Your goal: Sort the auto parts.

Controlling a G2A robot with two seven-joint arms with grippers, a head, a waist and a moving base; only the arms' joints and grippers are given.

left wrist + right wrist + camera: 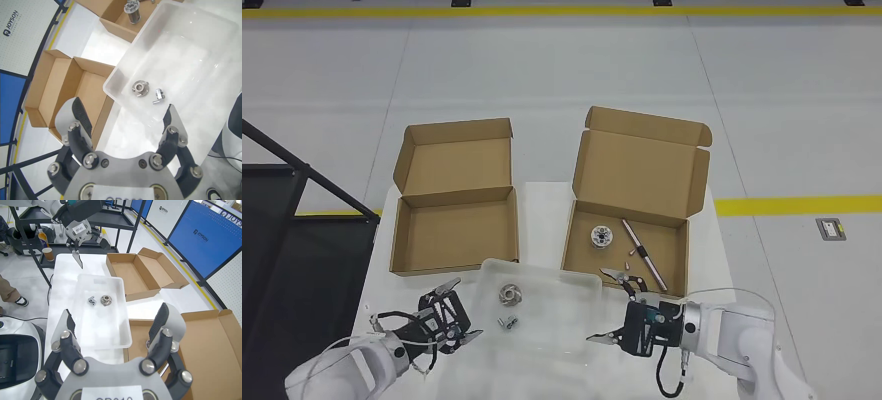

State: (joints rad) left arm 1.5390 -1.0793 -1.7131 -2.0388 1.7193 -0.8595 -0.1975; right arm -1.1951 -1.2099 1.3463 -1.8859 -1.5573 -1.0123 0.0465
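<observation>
A clear plastic tray [542, 268] at the table's front middle holds a round metal flange [508, 293] and a small metal bracket [507, 321]. My left gripper [464, 312] hangs open and empty at the tray's left end, with the flange [140, 88] and bracket [158, 95] just beyond its fingertips. My right gripper [604, 305] is open and empty at the tray's right end, one finger above the tray and the other above the right box's front edge. From there the flange [105, 299] and bracket [92, 300] lie ahead, with the left gripper [93, 255] past them.
An open cardboard box [454, 230] at back left holds nothing. The right cardboard box [672, 235] holds a gear-like part [600, 235] and a metal rod [643, 254]. A black rack [282, 230] stands left of the table, with a paper cup [47, 254] on it.
</observation>
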